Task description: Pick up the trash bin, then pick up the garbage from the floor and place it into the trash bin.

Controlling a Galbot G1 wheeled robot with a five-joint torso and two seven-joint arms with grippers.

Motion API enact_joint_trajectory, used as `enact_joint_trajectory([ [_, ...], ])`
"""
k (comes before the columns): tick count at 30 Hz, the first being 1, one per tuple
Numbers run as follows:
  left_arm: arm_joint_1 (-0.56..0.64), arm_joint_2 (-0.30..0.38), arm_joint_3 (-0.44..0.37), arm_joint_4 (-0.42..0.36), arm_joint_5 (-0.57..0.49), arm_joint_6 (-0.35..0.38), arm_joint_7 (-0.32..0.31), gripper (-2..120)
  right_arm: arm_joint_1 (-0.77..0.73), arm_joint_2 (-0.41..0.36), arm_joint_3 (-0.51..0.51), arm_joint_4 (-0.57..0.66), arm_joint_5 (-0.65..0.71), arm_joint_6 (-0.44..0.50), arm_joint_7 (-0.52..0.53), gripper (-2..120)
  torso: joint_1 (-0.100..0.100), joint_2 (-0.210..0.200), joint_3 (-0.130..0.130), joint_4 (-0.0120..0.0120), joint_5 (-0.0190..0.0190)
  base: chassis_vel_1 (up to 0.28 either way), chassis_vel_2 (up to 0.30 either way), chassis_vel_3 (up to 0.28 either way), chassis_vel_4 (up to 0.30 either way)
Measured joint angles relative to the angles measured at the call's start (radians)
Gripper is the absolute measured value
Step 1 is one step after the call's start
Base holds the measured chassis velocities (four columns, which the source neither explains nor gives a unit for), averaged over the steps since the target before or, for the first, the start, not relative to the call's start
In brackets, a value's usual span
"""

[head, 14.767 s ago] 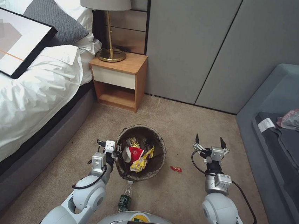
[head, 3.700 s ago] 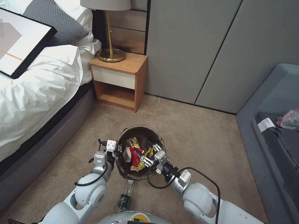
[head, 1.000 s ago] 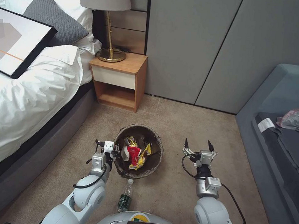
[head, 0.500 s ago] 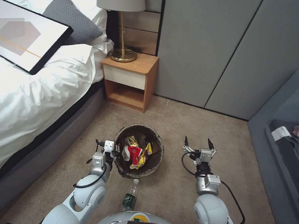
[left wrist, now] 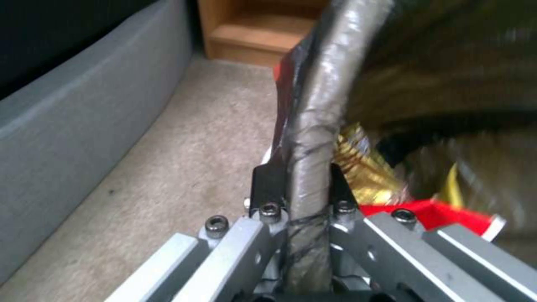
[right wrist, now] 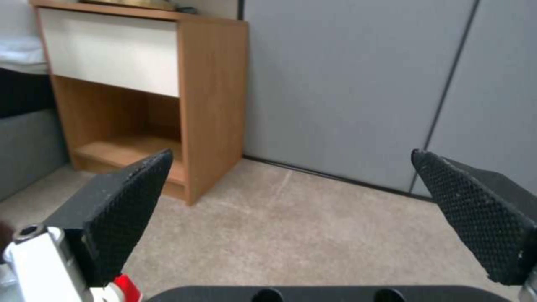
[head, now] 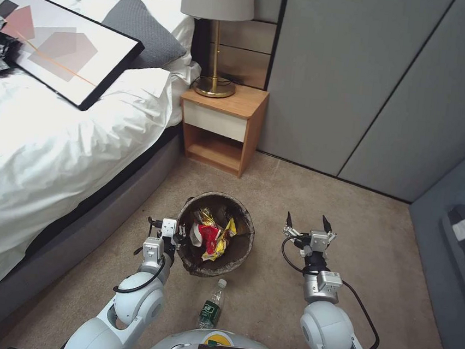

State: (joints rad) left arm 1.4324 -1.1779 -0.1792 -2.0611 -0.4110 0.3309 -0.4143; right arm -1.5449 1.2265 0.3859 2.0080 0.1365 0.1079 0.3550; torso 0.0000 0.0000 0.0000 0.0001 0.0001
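Left gripper (left wrist: 299, 184) pinching trash bin (head: 238, 257) rim, bin held near-left. Right gripper (head: 305, 222) spread, empty. My next target: bottle (head: 211, 308) on carpet (close under chest), needs low reach.

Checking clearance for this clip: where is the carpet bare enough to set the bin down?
Bare carpet lies between the trash bin and the nightstand, and ahead of the open right gripper towards the wall panels. It is crowded on the robot's side of the bin, where the bottle lies; the left gripper clamps the rim.
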Motion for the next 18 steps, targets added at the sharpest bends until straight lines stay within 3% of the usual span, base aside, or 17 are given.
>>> enact_joint_trajectory([
  [18, 0.011, 0.0, 0.0, -0.006, 0.004, -0.001, 0.004, 0, 0.004, 0.009, -0.007, -0.002, 0.0, -0.002, 0.005, 100, 0.0, 0.0, 0.0, -0.0002, -0.0001, 0.05, 0.048, 0.05, 0.048],
])
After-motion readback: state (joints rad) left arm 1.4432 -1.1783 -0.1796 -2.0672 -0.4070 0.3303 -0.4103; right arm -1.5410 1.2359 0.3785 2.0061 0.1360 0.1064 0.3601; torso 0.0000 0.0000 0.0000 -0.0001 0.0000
